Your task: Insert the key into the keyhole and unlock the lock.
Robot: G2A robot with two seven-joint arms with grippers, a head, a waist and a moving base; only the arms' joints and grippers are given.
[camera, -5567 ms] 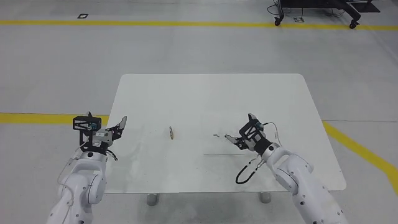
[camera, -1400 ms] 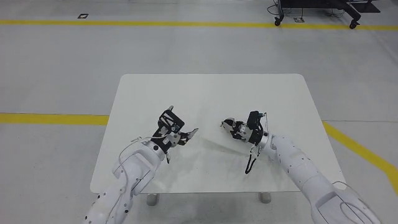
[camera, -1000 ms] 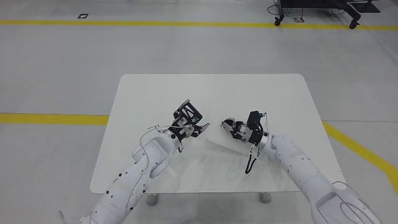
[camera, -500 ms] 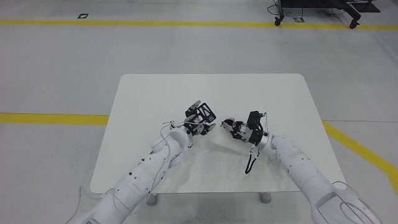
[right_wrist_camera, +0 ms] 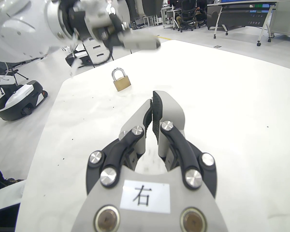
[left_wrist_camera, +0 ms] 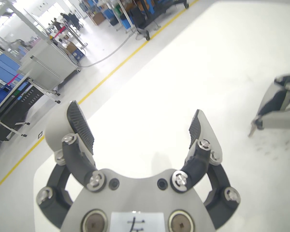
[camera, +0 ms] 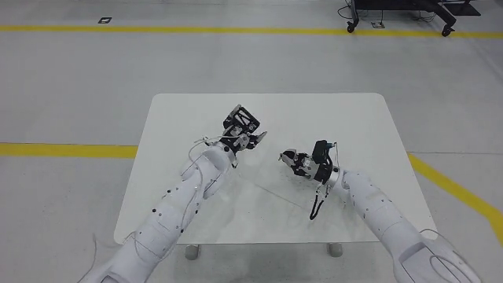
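Right tool: my right tool (right_wrist_camera: 152,100) is pinched tight, low over the white rectangular surface (camera: 330,118), a little right of its middle.
Key: there it is, a small silvery metal key (left_wrist_camera: 252,131) clamped in those pinched tips. The left wrist view catches just a sliver of it poking out.
Key axis: its long axis carries on from my fingertips, slanting down toward the surface. I can't tell whether its end touches.
Padlock: a small brass padlock with a silver shackle (right_wrist_camera: 121,82) sits on the surface straight ahead of my right tips, near but clearly apart from them.
Padlock pose: it looks upright on its base, shackle on top and leaning a touch, with the broad brass face turned toward my right tool.
Keyhole: too small to make out.
Left tool: my left tool (left_wrist_camera: 135,111) has its fingers spread wide, with nothing between the ribbed pads (left_wrist_camera: 80,124).
Left tool place: it hangs above the surface near the middle. In the right wrist view it is higher than the padlock and nearer the camera, not touching.
Between tools: close together, with a gap.
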